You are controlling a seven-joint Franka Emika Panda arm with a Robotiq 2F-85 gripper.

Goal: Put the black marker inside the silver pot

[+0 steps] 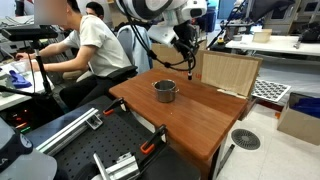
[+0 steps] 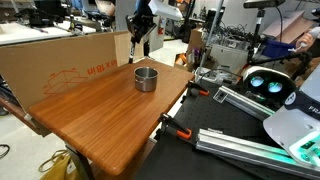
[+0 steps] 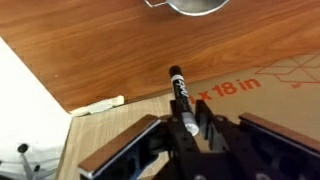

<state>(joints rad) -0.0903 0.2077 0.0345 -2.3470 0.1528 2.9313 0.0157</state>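
The silver pot (image 1: 164,91) stands upright on the wooden table (image 1: 205,118), also seen in the other exterior view (image 2: 146,78). Only its rim shows at the top edge of the wrist view (image 3: 195,5). My gripper (image 1: 190,62) hangs above the table's far edge, beyond the pot and apart from it; it also shows in an exterior view (image 2: 140,46). In the wrist view the gripper (image 3: 188,120) is shut on the black marker (image 3: 179,88), which points out from the fingers toward the pot. The marker's pale end sits between the fingers.
A cardboard box (image 2: 60,62) stands along the table's far side, also seen in an exterior view (image 1: 228,72). A person (image 1: 90,45) sits at a desk beside the table. Orange clamps (image 2: 178,130) grip the black board's edge. Metal rails (image 1: 110,160) lie on the black board beside the table.
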